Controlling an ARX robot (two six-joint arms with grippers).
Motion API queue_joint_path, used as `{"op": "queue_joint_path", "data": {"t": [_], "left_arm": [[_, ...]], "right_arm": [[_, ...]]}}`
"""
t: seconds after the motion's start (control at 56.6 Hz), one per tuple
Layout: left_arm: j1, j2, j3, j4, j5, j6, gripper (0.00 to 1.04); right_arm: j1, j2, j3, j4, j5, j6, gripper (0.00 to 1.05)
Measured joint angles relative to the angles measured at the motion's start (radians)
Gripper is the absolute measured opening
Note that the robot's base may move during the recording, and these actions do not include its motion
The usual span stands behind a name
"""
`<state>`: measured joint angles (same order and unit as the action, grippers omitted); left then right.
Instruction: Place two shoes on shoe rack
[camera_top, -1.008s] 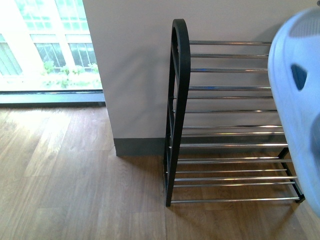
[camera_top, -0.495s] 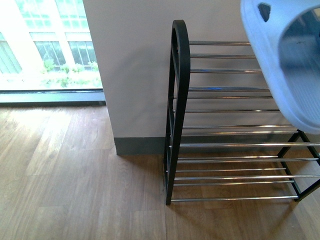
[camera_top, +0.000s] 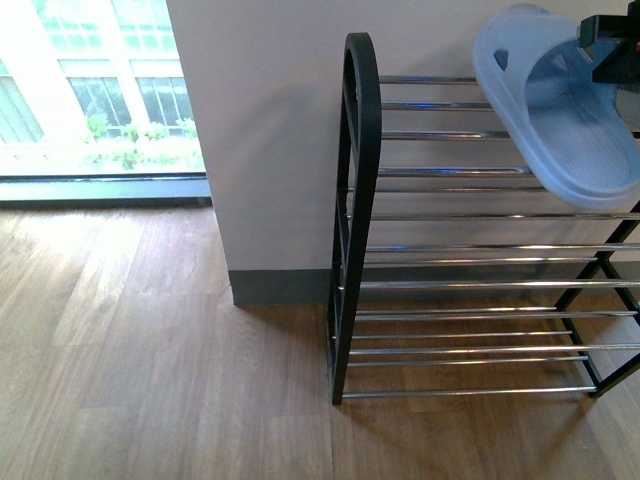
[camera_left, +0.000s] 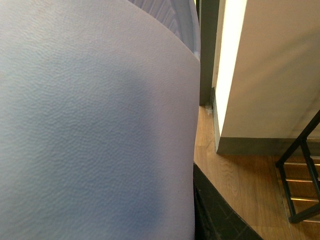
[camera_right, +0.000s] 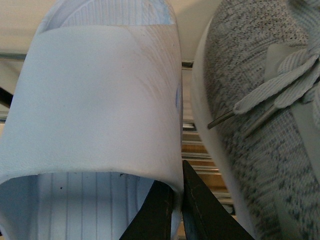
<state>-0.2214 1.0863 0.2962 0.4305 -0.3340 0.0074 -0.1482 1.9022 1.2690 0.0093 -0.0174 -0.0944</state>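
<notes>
**Slide sandal held over the top of the shoe rack**

In the front view a pale blue slide sandal (camera_top: 565, 110) hangs tilted above the upper chrome bars of the shoe rack (camera_top: 357, 220), toe end toward the rack's black arched side frame and heel end lower, overlapping the top tiers. Whether its sole touches a bar cannot be told. A dark piece of the right arm shows at the frame's edge just beside the sandal's strap.

The right wrist view shows the right gripper (camera_right: 179, 210) clenched on the sandal (camera_right: 95, 105): its two black fingers (camera_right: 155, 212) pinch the edge of the strap wall, one inside the strap and one outside. Just beside this sandal lies a grey knit sneaker (camera_right: 260, 125) with flat grey laces and a white sole edge; the chrome bars of the rack are visible in the gap between the two shoes.

The left wrist view is almost filled by the pebbled pale surface of a second slide sandal (camera_left: 95, 120), very close to the lens. A black part (camera_left: 215, 212) shows against its edge, and the left gripper is clenched. Beyond it are a wooden floor (camera_left: 240, 180), a grey skirting board (camera_left: 260, 146), and a corner of the rack's black frame.
</notes>
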Motion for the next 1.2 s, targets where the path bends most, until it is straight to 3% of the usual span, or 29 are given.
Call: {"op": "queue_joint_path", "data": {"t": [0.513, 0.849, 1.025, 1.202], "left_arm": [[0.000, 0.000, 0.000, 0.000, 0.000, 0.000, 0.02], [0.000, 0.000, 0.000, 0.000, 0.000, 0.000, 0.02], [0.000, 0.000, 0.000, 0.000, 0.000, 0.000, 0.02], [0.000, 0.000, 0.000, 0.000, 0.000, 0.000, 0.02]], "right_arm": [[-0.054, 0.100, 0.130, -0.044, 0.041, -0.167, 0.02], [-0.034, -0.034, 0.000, 0.035, -0.036, -0.169, 0.58], [-0.029, -0.215, -0.153, 0.082, -0.125, -0.158, 0.95], [-0.029, -0.362, -0.296, 0.162, -0.216, -0.090, 0.95]]}}
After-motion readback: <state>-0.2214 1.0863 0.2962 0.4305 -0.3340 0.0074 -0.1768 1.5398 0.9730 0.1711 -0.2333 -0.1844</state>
